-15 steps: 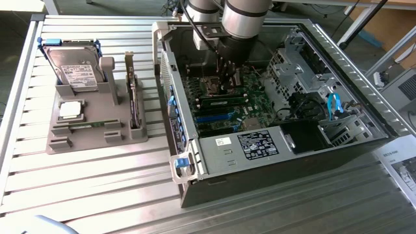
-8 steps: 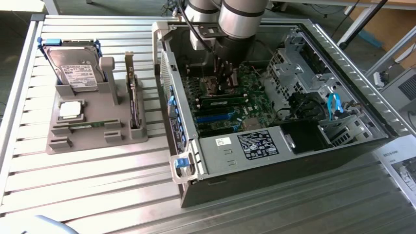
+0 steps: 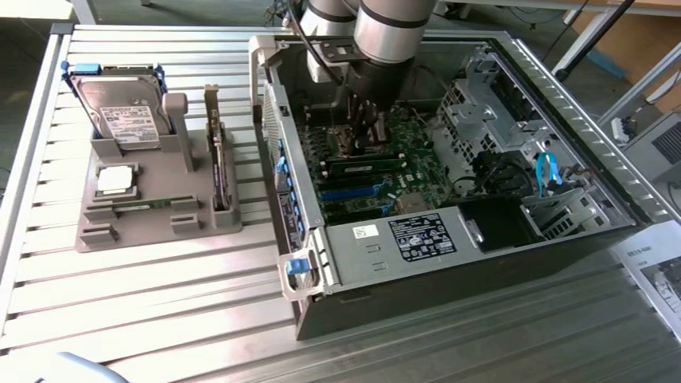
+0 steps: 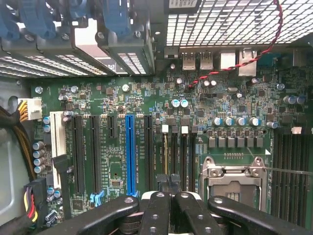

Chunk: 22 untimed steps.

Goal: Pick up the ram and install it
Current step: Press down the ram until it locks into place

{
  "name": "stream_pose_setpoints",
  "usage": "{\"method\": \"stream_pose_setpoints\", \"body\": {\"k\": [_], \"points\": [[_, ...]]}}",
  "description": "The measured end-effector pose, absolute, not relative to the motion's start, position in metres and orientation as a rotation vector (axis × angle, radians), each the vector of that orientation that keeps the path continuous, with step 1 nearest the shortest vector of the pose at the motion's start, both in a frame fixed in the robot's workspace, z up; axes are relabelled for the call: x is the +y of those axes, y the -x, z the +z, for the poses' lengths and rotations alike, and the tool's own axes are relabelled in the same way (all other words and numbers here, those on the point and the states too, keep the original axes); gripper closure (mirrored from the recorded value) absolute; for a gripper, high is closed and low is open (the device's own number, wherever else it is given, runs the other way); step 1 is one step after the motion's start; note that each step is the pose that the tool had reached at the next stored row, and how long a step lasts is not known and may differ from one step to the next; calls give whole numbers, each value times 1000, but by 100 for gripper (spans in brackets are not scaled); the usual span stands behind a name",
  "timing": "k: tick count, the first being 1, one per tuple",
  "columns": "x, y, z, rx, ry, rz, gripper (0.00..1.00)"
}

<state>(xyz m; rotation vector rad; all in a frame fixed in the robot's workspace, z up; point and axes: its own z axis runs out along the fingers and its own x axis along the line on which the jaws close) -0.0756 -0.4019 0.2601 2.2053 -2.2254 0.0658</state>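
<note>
While fully closed, gripper hovers empty above motherboard.

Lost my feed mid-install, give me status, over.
Tool shut, empty, low over the motherboard slots. Ram appears in a slot beneath it; seating unclear. Nothing in the way.

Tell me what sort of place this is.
Probably a computer-assembly test bench in a lab or workshop: an open PC case lies on a slatted metal table, beside a grey parts fixture holding a hard drive.
</note>
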Motion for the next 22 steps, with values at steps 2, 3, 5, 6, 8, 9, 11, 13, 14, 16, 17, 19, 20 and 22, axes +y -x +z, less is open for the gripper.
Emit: {"method": "stream_pose_setpoints", "body": {"k": [2, 3, 5, 6, 8, 9, 11, 13, 14, 16, 17, 19, 20, 22], "points": [[-402, 76, 259, -2225, -2205, 66, 90], [-402, 76, 258, -2225, -2205, 66, 90], [-402, 76, 257, -2225, -2205, 66, 90], [-402, 76, 257, -2225, -2205, 66, 90], [-402, 76, 257, -2225, -2205, 66, 90], [-402, 76, 257, -2225, -2205, 66, 90], [-402, 75, 257, -2225, -2205, 66, 90], [-402, 74, 257, -2225, -2205, 66, 90], [-402, 73, 257, -2225, -2205, 66, 90], [-402, 71, 257, -2225, -2205, 66, 90], [-402, 71, 257, -2225, -2205, 66, 90], [-402, 69, 257, -2225, -2205, 66, 90], [-402, 69, 257, -2225, -2205, 66, 90], [-402, 68, 257, -2225, -2205, 66, 90]]}}
